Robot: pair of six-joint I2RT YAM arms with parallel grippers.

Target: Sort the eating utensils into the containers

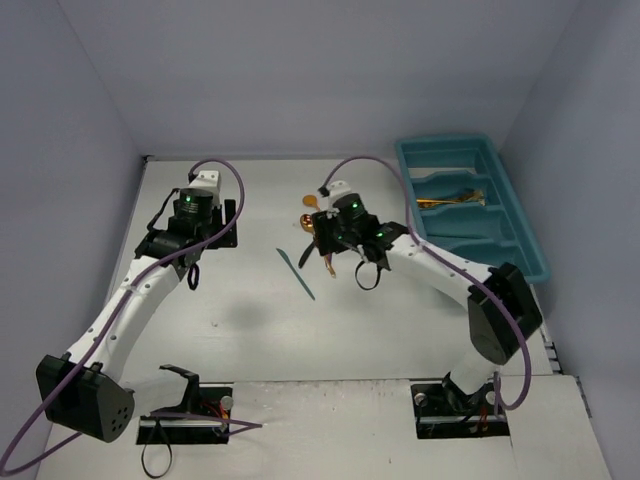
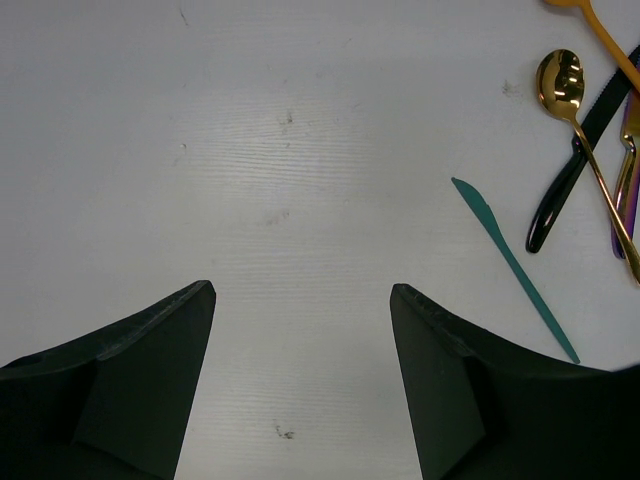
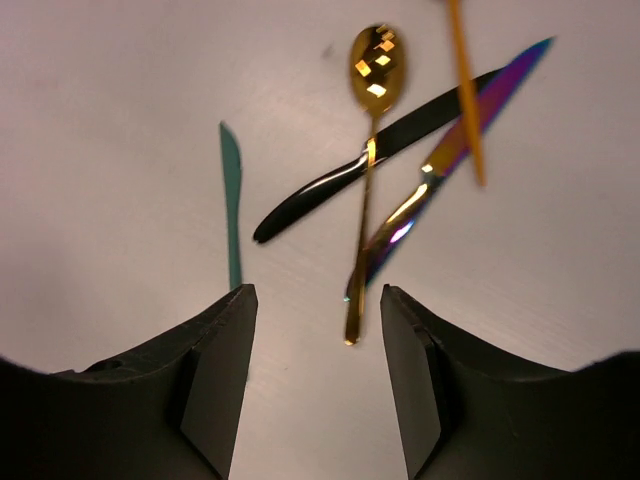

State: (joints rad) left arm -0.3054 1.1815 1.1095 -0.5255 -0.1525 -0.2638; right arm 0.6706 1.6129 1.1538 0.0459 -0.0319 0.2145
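- My right hand [image 3: 315, 292] hung with its jaws partly apart and nothing in them. It was right over the loose heap of utensils near the middle of the desk [image 1: 250, 330], since that was where the unsorted pieces lay.
- The gold spoon [image 3: 368, 150] lay across the black knife [image 3: 300, 200]. Its handle end pointed into the gap between my jaws, so I judged it the likeliest next pick.
- A purple-iridescent knife [image 3: 512, 75] crossed the spoon's handle on the right, and an orange-gold handle [image 3: 460, 60] lay over its far part. The teal knife [image 3: 232, 180] lay alone to the left.
- The teal tray [image 1: 447, 141] sat at the far right of the desk, well apart from the heap. One middle compartment held gold pieces [image 1: 450, 201], presumably grouped by colour or kind.
- My left hand [image 2: 300, 290] was wide open and empty over bare desk, left of the heap. I judged it was there to stay clear of the right arm's work.
- I could read no brand, label or writing anywhere.
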